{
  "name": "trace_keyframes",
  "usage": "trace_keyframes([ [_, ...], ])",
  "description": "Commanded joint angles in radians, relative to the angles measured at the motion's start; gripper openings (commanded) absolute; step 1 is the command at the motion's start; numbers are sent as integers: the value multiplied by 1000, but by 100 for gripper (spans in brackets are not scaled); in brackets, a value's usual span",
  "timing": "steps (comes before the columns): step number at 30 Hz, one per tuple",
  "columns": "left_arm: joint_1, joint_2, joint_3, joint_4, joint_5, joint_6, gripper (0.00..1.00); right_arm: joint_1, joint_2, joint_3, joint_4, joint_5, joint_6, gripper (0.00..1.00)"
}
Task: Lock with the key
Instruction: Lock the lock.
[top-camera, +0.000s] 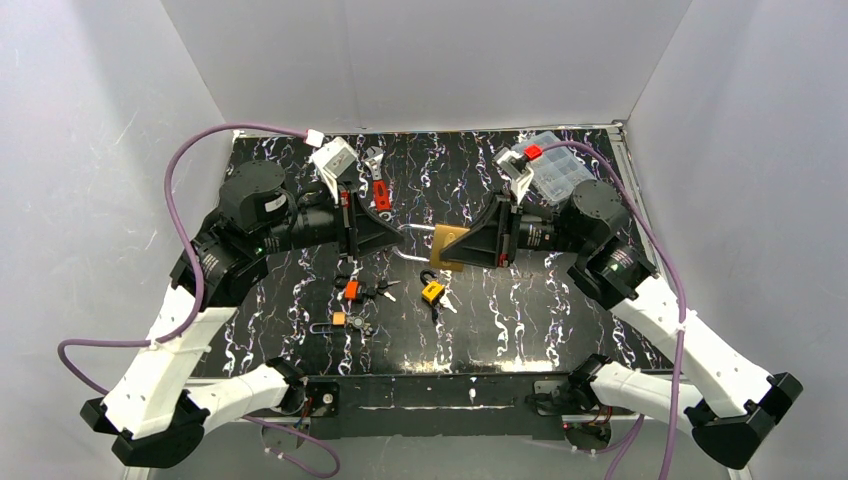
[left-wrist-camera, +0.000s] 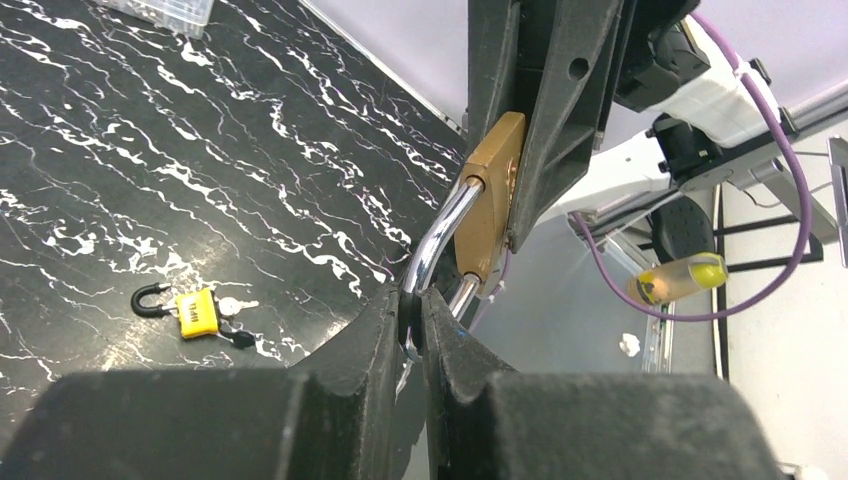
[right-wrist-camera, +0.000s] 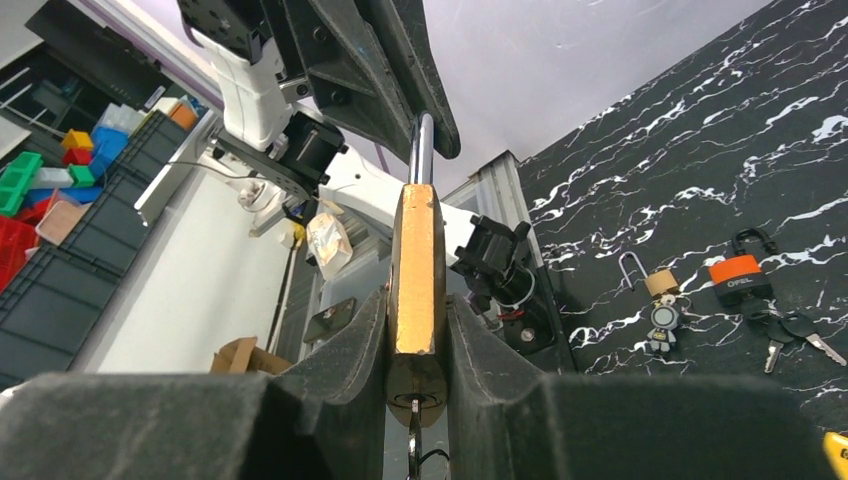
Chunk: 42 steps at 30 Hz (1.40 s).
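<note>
Now the brass padlock (top-camera: 449, 246) spans both claws lengthwise: left claw (left-wrist-camera: 421, 303) pinches its shackle (left-wrist-camera: 441, 235), right claw (right-wrist-camera: 415, 308) clamps its body, keyhole (right-wrist-camera: 415, 400) toward the right wrist.

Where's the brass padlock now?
The brass padlock is mid-air at the top view's centre, right gripper clamping its body, left gripper pinching its shackle, beyond the yellow padlock.

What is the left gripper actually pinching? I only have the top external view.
Observer: The left wrist view shows the left gripper shut on the padlock's silver shackle.
Operator: And the right one?
Observer: The right gripper clamps the brass padlock body by its flat sides.
Operator: Key in?
Observer: Seemingly yes; a key hangs from the keyhole, opposite the shackle.
</note>
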Motion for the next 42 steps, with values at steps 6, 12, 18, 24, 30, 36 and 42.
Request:
trace_keyframes([
  [6, -61, 34, -41, 72, -32, -40, 0, 73, 68, 119, 162, 58, -5, 1],
  [12, -85, 28, -53, 92, -46, -49, 0, 80, 93, 140, 163, 99, 20, 1],
  [18, -106, 45, -50, 89, -99, -99, 0, 145, 117, 203, 1, 227, -117, 1],
  [24, -123, 54, -38, 87, -128, -121, 0, 182, 158, 251, -104, 314, -193, 1],
  [30, -159, 65, -5, 90, -146, -123, 0, 215, 224, 321, -214, 382, -246, 1],
  [36, -186, 70, 8, 131, -156, -143, 0, 231, 278, 352, -270, 403, -256, 1],
  [42, -187, 76, 34, 210, -160, -192, 0, 244, 301, 337, -299, 423, -262, 1],
])
